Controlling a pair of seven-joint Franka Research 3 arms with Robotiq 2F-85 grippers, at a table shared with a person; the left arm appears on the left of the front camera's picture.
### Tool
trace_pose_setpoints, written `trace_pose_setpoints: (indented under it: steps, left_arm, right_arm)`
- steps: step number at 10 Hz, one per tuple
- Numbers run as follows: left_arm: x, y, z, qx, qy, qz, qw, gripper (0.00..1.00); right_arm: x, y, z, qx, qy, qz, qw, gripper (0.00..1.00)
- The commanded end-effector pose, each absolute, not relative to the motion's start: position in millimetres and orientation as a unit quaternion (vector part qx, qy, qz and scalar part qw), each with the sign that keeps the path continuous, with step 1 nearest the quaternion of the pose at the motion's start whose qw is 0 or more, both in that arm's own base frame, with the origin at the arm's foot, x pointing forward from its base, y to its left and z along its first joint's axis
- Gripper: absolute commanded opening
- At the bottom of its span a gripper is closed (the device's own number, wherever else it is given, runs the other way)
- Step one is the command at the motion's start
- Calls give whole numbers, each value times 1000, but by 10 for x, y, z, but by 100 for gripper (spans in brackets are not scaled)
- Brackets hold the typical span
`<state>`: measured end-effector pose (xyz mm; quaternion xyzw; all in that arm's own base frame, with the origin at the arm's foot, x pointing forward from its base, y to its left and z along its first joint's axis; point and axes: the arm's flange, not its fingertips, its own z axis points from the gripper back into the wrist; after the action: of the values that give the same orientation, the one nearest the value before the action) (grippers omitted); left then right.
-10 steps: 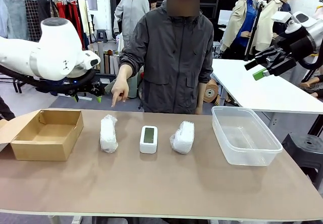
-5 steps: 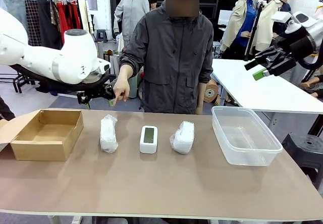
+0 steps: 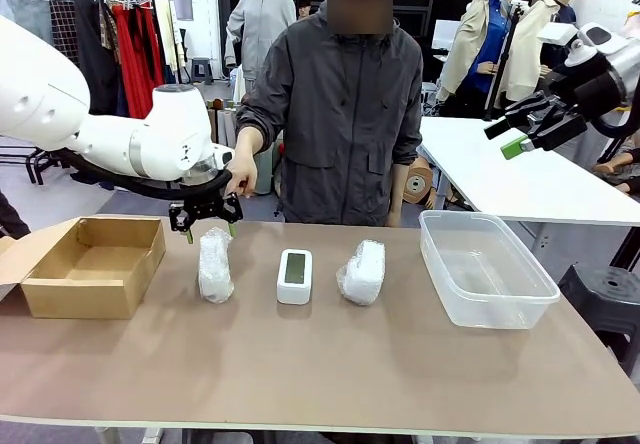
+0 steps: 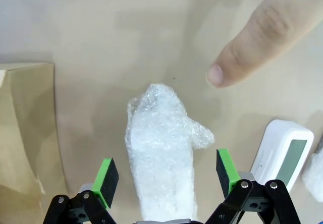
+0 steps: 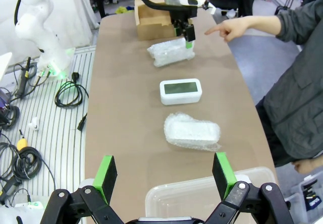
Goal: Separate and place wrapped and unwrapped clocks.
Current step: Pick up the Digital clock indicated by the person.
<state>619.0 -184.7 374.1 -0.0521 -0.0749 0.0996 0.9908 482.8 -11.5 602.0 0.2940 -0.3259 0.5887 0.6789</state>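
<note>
Three items lie in a row on the brown table. The left wrapped clock (image 3: 215,264) (image 4: 164,153) (image 5: 171,52) is a bubble-wrap bundle. The unwrapped clock (image 3: 294,276) (image 4: 282,156) (image 5: 180,91) is white with a grey-green screen. A second wrapped clock (image 3: 363,271) (image 5: 193,131) lies on the right. My left gripper (image 3: 207,226) (image 4: 166,172) hangs open just above the left bundle, one green pad on each side, not touching it. My right gripper (image 3: 515,139) (image 5: 164,172) stays open, high above the table's right end.
The person's hand (image 3: 238,176) (image 4: 262,37) points a finger down at the left bundle, close to my left gripper. An open cardboard box (image 3: 90,264) (image 4: 25,133) stands at the left end. A clear plastic tub (image 3: 500,304) (image 5: 202,196) stands at the right end.
My left arm has swung right and down, from behind the cardboard box to over the left wrapped bundle. The right arm and the pointing hand have stayed put.
</note>
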Motion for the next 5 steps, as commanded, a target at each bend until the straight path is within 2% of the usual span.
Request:
trace_pose_setpoints:
  steps: [1,5]
  left_arm:
    - [6230,-1808,3777,-62,-61,94,992,100]
    - [6191,-1848,3712,-55,-68,99,991,100]
  right_arm:
    - [4826,-111,6032,295,-327,590,677,100]
    - [4826,-111,6032,295,-327,590,677,100]
